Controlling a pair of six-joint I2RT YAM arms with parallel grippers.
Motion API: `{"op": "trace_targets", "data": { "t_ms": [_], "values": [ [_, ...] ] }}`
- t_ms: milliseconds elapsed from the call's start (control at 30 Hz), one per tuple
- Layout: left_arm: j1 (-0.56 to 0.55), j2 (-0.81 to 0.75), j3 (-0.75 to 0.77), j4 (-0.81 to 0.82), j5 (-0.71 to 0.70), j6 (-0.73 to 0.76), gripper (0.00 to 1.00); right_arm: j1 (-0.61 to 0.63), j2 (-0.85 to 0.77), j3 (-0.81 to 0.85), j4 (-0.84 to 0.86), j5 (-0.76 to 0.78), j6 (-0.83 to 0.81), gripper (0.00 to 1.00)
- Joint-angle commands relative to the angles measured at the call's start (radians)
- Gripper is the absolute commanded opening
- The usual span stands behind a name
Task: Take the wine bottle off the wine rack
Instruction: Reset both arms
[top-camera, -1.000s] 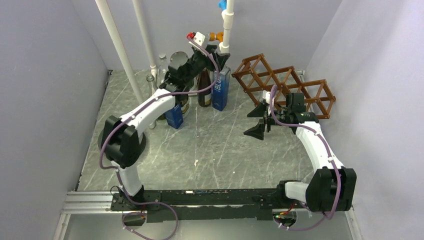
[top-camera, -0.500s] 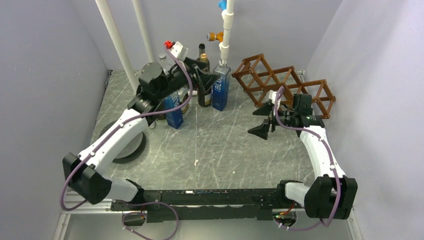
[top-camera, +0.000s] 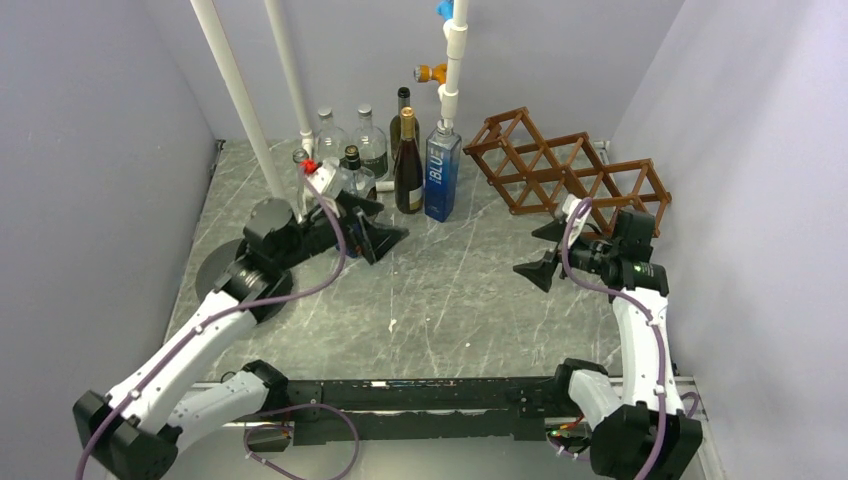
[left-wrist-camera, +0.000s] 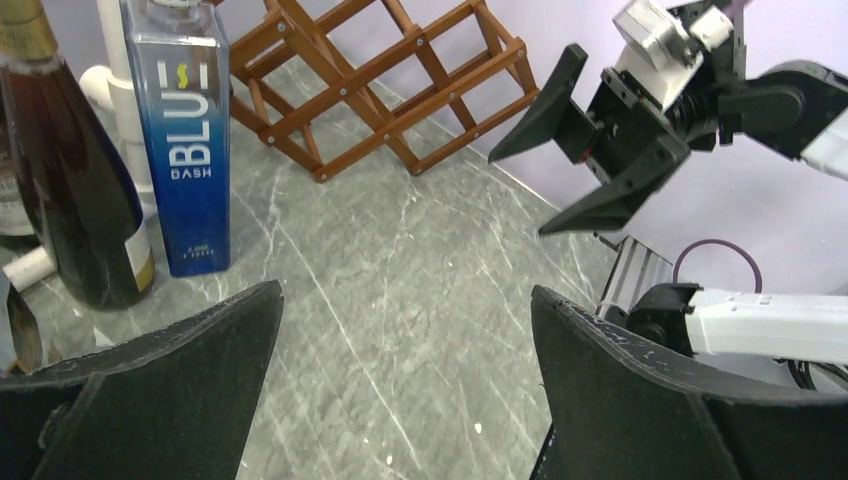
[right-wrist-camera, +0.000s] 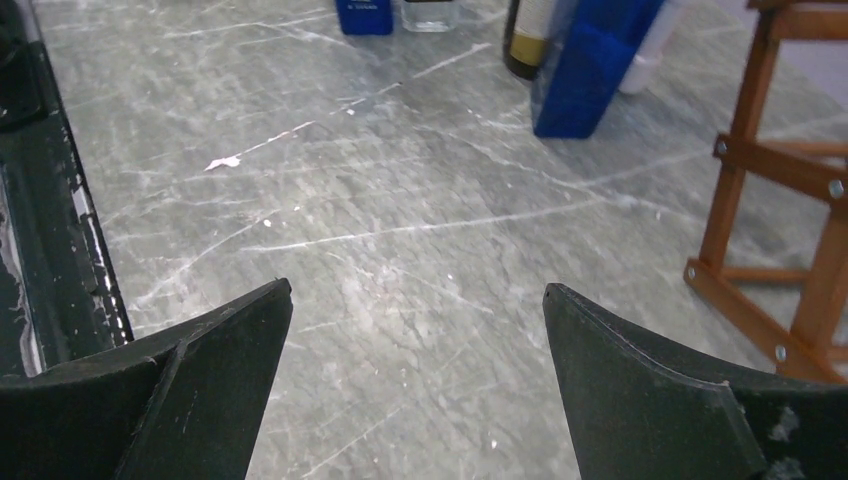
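Observation:
The brown lattice wine rack (top-camera: 566, 172) lies at the back right with nothing in its cells; it also shows in the left wrist view (left-wrist-camera: 400, 80) and the right wrist view (right-wrist-camera: 780, 200). A dark wine bottle (top-camera: 407, 165) with a gold foil top stands upright on the table, left of the rack and beside a blue bottle (top-camera: 441, 178). Its body fills the left edge of the left wrist view (left-wrist-camera: 70, 190). My left gripper (top-camera: 390, 222) (left-wrist-camera: 405, 295) hangs open and empty in front of the bottles. Near the rack's front, my right gripper (top-camera: 527, 252) (right-wrist-camera: 416, 288) is open and empty too.
Several clear and dark bottles (top-camera: 345, 140) stand in a group at the back, around white pipes (top-camera: 240, 95). A black round disc (top-camera: 222, 268) lies at the left. The black rail (top-camera: 400, 392) runs along the front edge. Grey walls close in both sides.
The left gripper opened wide and drew back toward the front left. The right arm pulled back a little toward the near right, still open.

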Motion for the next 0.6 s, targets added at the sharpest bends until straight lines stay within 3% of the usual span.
{"op": "trace_targets", "data": {
  "t_ms": [0,267,567],
  "values": [
    [0.002,-0.130,-0.110,0.003,-0.017,-0.017,1.00,-0.098,-0.016,0.039,-0.077,-0.056,-0.003,1.00],
    [0.004,-0.320,-0.264,-0.117,-0.082,0.039,1.00,-0.208,-0.061,0.026,0.021,-0.010,0.168,1.00],
    [0.011,-0.466,-0.231,-0.407,-0.351,0.235,1.00,-0.237,-0.053,0.079,-0.005,0.040,0.251,1.00]
  ]
}}
